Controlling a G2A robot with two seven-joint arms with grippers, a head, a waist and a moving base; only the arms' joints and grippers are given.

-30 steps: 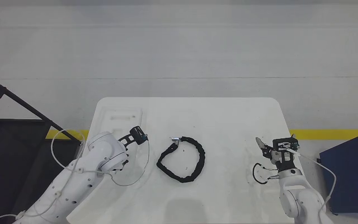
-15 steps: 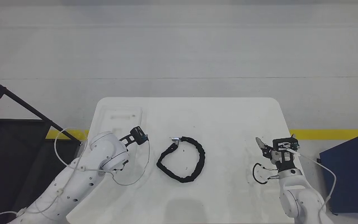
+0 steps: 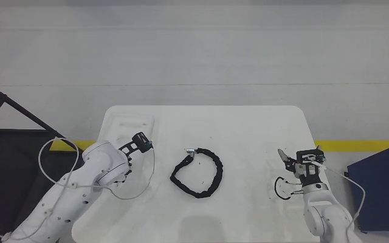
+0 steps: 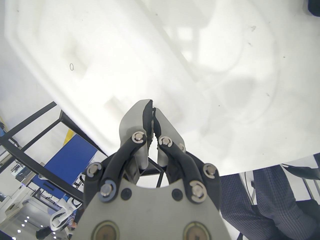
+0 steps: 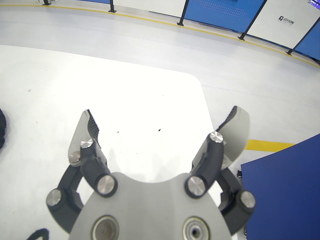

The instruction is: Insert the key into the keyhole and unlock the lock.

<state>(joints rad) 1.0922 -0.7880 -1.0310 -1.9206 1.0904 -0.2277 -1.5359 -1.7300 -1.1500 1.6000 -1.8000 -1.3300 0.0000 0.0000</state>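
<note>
Left hand sat pinched closed near a black fabric-sleeved cable lock; right hand gaped wide.

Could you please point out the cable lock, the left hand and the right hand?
cable lock (image 3: 219, 170), top view, black sleeve.
left hand (image 4: 153, 106), left wrist view, between fingertips.
right hand (image 5: 160, 111), right wrist view, between fingertips.

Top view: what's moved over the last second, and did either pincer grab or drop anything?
The left pincer, shut, shifted away from the cable lock, leftward and slightly farther from the robot, ending by the near end of the white tray. Nothing was visibly taken hold of or let go. The cable lock and the open right pincer stayed where they were.
</note>
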